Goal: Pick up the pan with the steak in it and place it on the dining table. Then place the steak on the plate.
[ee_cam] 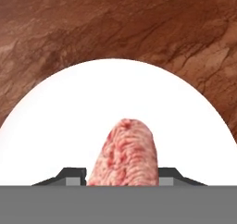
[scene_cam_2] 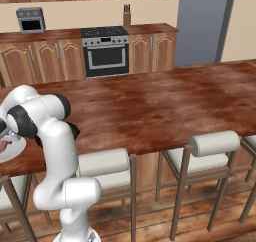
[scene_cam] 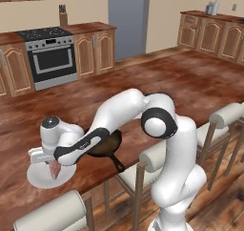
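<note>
Hand view puts the steak (ee_cam: 124, 153) at lower centre, standing up between my two dark tips, with the white plate (ee_cam: 60, 126) spread across the frame behind it and the tabletop (ee_cam: 115, 24) above. My end effector (ee_cam: 121, 174) is pinching the steak, which hangs end-down from the jaws. In the left base view the steak (scene_cam: 54, 169) dangles at lower left over the plate (scene_cam: 38, 177), just above it or touching it; I cannot tell which. The pan (scene_cam: 106, 146) sits on the tabletop (scene_cam: 157, 89) right of the plate, partly behind my forearm, so that part of the job looks done.

What remains, I judge, is the release. To do it well I should lower until the bottom end of the meat rests on the plate, keep it over the middle and away from the rim, then spread the jaws slowly so it tips flat instead of flopping off. Lifting straight up afterwards should keep my tips from dragging it.
</note>
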